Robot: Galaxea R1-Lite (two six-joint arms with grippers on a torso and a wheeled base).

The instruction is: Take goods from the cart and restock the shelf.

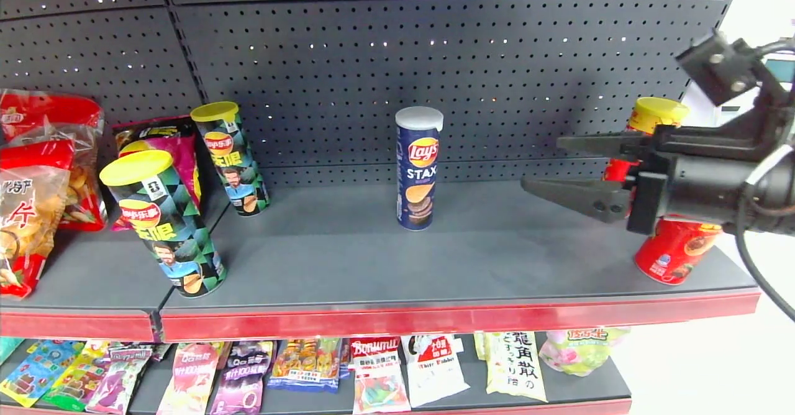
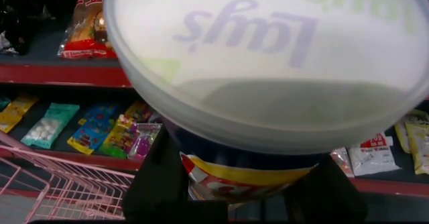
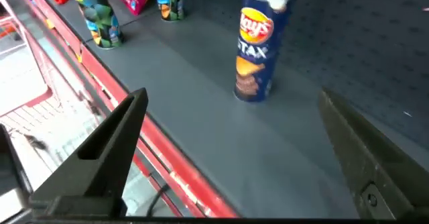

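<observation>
– Well, from the head first?
– Right claw (image 1: 546, 166) spread wide, empty, hovering over the shelf (image 1: 472, 253) just before a red can (image 1: 674, 247). Blue can (image 1: 419, 168) upright mid-shelf, well apart.
– And at the left wrist?
– Left claw (image 2: 234, 197) pinching a second can (image 2: 268, 70), white-lidded, close up; pink cart (image 2: 60, 184) lower down.
– Right wrist?
– Fingers (image 3: 114, 143) parted, blue can standing beyond them on the shelf.

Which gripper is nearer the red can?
Right. The right gripper hangs open beside the red can; the left gripper, holding a blue can, is back from the shelf by the pink cart.
</observation>
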